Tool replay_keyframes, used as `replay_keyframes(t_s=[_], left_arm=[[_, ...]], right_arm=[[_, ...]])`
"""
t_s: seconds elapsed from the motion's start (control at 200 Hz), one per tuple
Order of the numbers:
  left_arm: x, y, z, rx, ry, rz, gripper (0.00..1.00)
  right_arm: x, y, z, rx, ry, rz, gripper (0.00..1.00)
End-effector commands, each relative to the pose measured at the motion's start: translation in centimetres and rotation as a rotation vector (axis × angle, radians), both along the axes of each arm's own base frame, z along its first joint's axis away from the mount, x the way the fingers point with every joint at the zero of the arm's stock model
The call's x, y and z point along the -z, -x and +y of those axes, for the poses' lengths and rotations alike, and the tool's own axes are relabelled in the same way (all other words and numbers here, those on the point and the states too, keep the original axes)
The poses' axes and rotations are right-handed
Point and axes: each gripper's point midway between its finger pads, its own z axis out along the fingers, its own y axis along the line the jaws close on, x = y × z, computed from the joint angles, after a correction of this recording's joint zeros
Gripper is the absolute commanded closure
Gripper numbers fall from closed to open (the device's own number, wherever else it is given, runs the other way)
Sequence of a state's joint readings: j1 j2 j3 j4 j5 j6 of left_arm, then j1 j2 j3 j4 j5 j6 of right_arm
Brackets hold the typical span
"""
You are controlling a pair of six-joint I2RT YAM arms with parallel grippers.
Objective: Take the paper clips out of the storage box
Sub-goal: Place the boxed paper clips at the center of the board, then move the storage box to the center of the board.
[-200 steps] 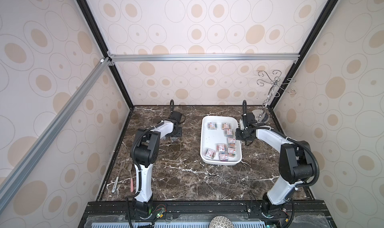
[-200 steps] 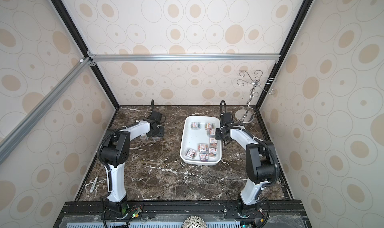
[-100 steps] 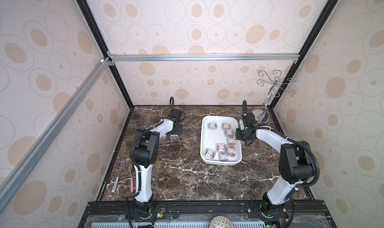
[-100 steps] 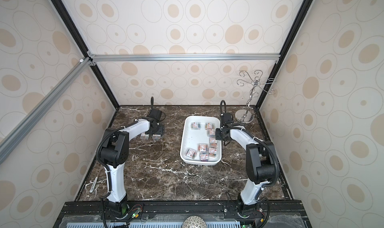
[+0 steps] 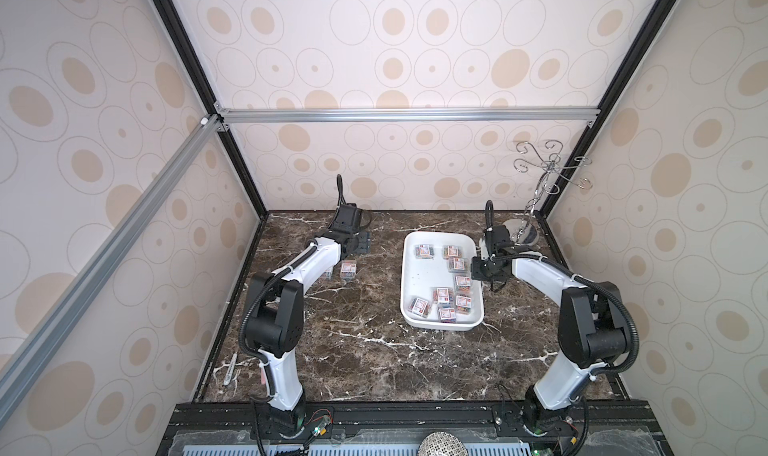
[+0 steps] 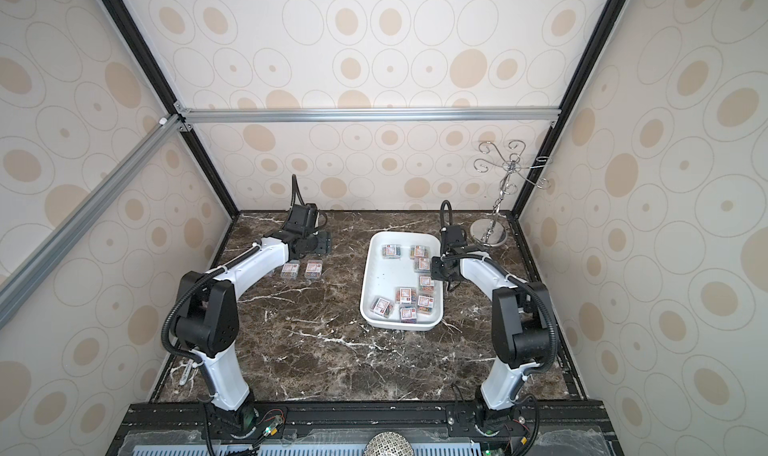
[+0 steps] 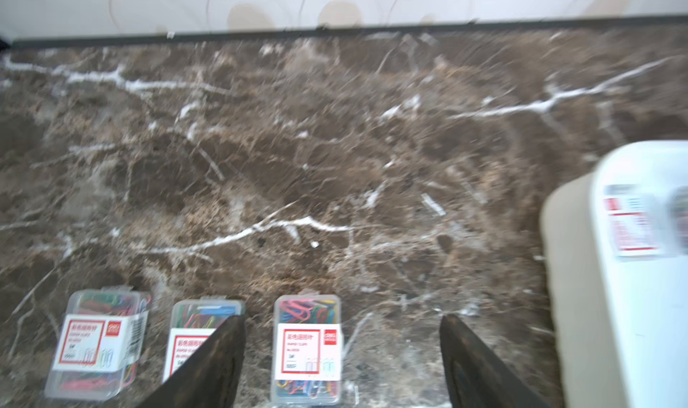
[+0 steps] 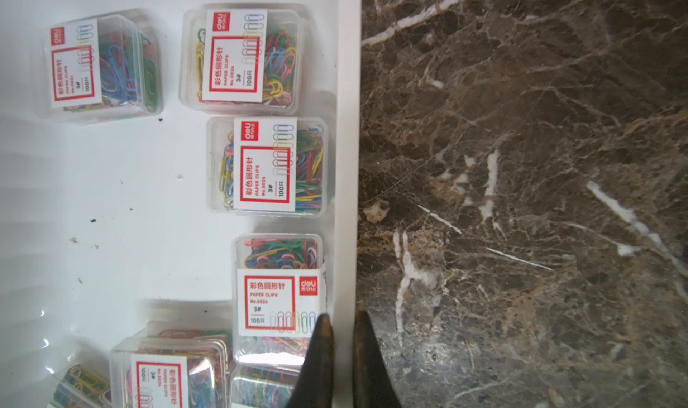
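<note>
The white storage box (image 5: 424,279) (image 6: 386,275) lies right of centre and holds several paper clips boxes (image 5: 442,296) (image 8: 268,166). Three more paper clips boxes (image 7: 307,350) lie in a row on the marble; two of them (image 6: 313,269) show in the top views beside my left arm. My left gripper (image 5: 360,241) (image 7: 342,324) is open above the table, and the nearest loose box lies between its fingers (image 7: 216,361), apart from both. My right gripper (image 5: 478,270) (image 8: 343,322) is shut on the storage box's right rim (image 8: 346,201), one finger inside and one outside.
A chrome hook stand (image 5: 524,230) rises in the far right corner, close behind my right wrist. A fork with a white handle (image 5: 230,370) lies along the table's left edge. Patterned walls close the table in on three sides.
My left gripper opened, let go of a paper clips box on the marble and drew back toward the far wall. The right arm has not moved.
</note>
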State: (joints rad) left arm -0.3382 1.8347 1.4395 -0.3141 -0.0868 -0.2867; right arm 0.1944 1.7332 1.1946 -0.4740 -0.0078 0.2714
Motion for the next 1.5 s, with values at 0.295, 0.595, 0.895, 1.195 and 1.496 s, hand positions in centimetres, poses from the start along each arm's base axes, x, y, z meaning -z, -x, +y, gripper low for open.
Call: replay_keyframes(t_s=[0.295,0.595,0.895,1.195,1.496], left_arm=[[-5.4,1.5,-2.7,0.147,0.104,-0.255,0.21],[-4.0,2.5,-4.2,0.211,0.137,-0.204,0.23],[-3.6,3.2,-5.0,0.251,0.169,-0.175,0.23],[-3.7,3.7,-5.8,0.297,0.172,-0.163,0.23],[-3.9,4.4,-7.9,0.371,0.162,-0.139,0.22]], right_arm=[[0.6,1.8,1.2,-0.064,-0.008,0.063,1.00],[0.4,1.7,2.6,-0.089,-0.011,0.049,1.00],[0.0,1.5,3.6,-0.107,-0.014,0.039,1.00],[-0.1,1.7,3.9,-0.101,0.010,0.014,1.00],[-0.1,1.5,4.0,-0.110,0.015,0.014,0.98]])
